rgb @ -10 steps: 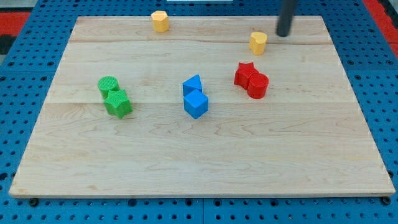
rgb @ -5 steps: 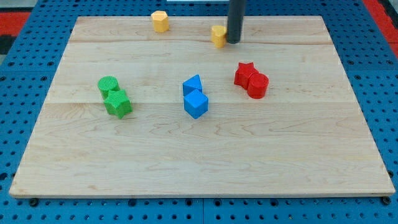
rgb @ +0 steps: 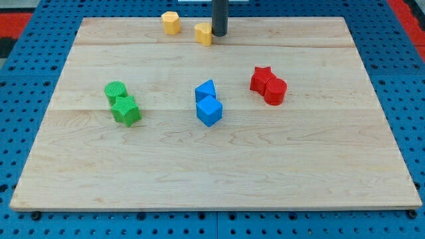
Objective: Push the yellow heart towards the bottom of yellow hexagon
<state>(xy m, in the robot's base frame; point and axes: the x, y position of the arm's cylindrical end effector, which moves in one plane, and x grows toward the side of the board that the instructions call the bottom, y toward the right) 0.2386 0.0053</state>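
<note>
Mid-push: my tip (rgb: 219, 34) touches the yellow heart's (rgb: 203, 33) right side, far on the tabletop (rgb: 212, 166), near the yellow hexagon (rgb: 171, 22). No claw here. Next I nudge left, slightly nearer.

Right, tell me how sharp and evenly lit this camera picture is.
Camera view: even, soft light with only faint shadows under the blocks; no glare on the wooden board; my tip, beside the yellow heart, looks slightly soft, while the blue blocks are crisp.
</note>
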